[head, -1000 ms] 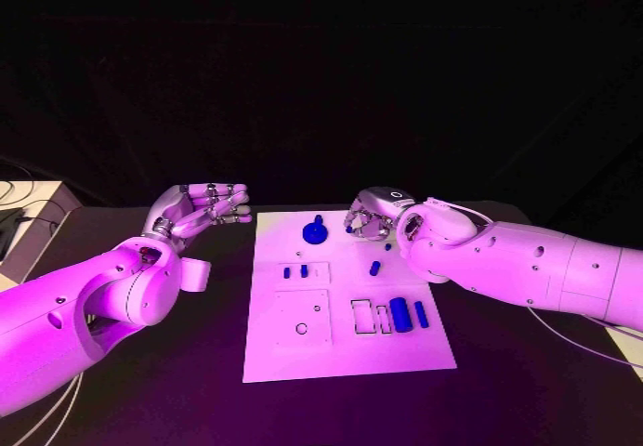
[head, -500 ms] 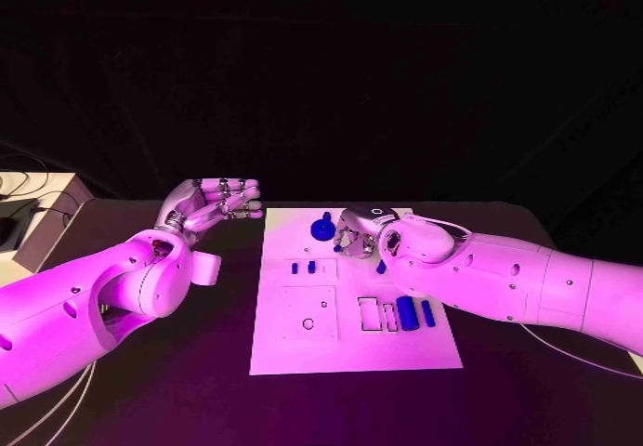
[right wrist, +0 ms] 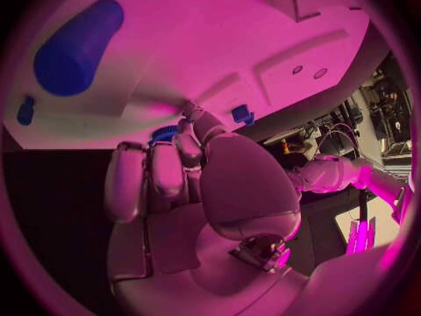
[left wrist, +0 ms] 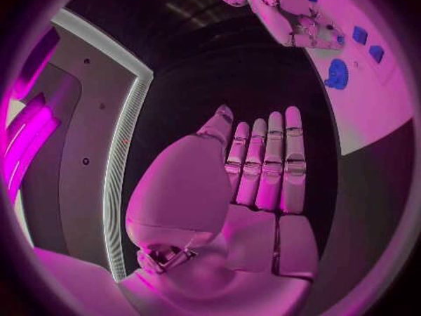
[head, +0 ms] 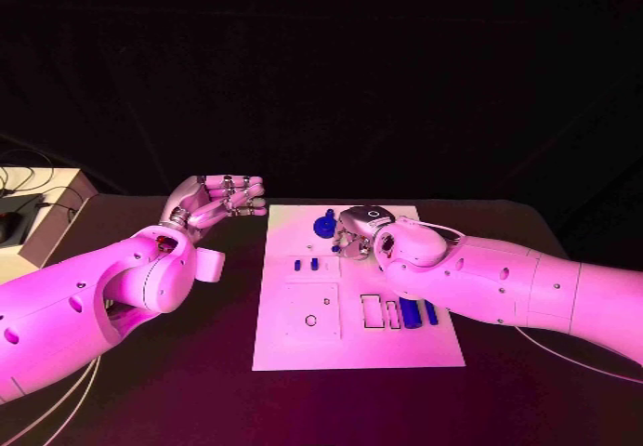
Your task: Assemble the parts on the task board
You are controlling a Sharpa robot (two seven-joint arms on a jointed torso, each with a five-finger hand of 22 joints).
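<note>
The white task board (head: 351, 348) lies in the middle of the black table. A blue gear-shaped part (head: 326, 226) sits near its far edge, and it also appears in the left wrist view (left wrist: 337, 74). Two small blue parts (head: 306, 265) stand left of centre, and a thick blue cylinder (head: 410, 312) lies at the right. My right hand (head: 357, 232) reaches down onto the board just right of the gear, fingertips (right wrist: 189, 112) bunched at the surface. A bit of blue (right wrist: 164, 132) shows by them; whether it is held is unclear. My left hand (head: 215, 200) hovers left of the board, holding nothing.
The board has rectangular recesses (head: 373, 309) beside the cylinder and a square panel (head: 311, 311) with a small hole. A pale stand with cables (head: 33, 200) sits at the table's far left. My right forearm (head: 509, 283) crosses the board's right edge.
My right hand has moved closer to the gear-shaped part and lower onto the board. The left hand stays raised beside the board. The camera has shifted slightly.
</note>
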